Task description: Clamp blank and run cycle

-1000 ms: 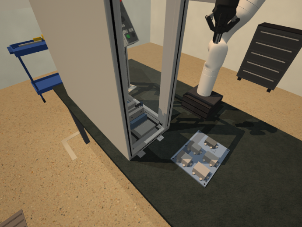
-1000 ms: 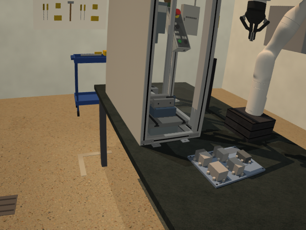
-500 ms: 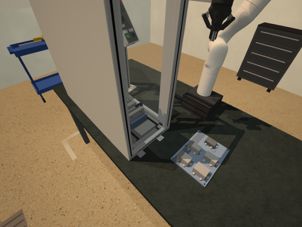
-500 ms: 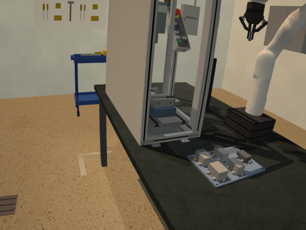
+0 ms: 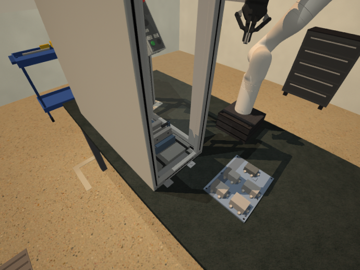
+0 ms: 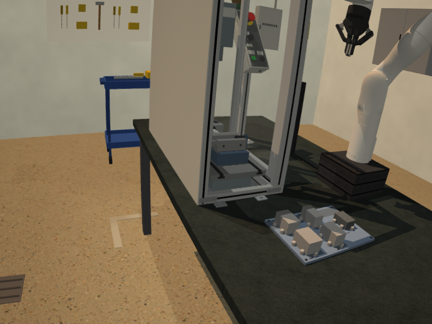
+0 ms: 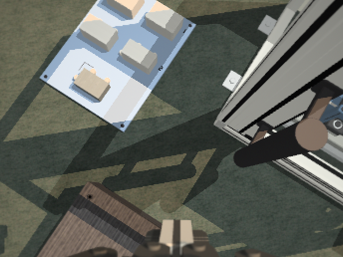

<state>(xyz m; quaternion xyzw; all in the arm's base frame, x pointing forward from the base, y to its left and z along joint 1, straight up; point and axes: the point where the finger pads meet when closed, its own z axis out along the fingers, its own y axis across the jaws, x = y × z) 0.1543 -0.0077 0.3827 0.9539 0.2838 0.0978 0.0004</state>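
The gripper (image 5: 246, 40) hangs high in the air, above the arm's dark pedestal (image 5: 257, 125) and to the right of the guard (image 5: 95, 72), its fingers pressed together with nothing between them. The top and exterior views both show it well clear of the tabletop (image 6: 313, 289) and level with the guard's upper part.

The pale blue plate (image 6: 362, 240) lies on the tabletop nearer than the guard and the pedestal, far below the gripper and apart from it. Five blocks (image 6: 307, 240) stand on it among small pegs; which one is the matching blank cannot be told, but the dark setting master can be told apart as the darker, low one nearest the pedestal.

Only the wrist view looks straight down: it shows the plate (image 7: 65, 75) at upper left with one bare patch at its nearest corner, the pedestal's wooden-looking top (image 7: 95, 224) at lower left beside the closed fingertips, and the guard's frame (image 7: 279, 85) at the right with a dark rod (image 7: 271, 146) crossing it.

The exterior view alone shows the vise (image 6: 230, 144) plainly inside the guard, on a grey base, and the control column's panel (image 6: 256, 52) with a green button (image 6: 253, 58) and a red button above. A blue cart (image 6: 108, 104) stands far left, off the tabletop.
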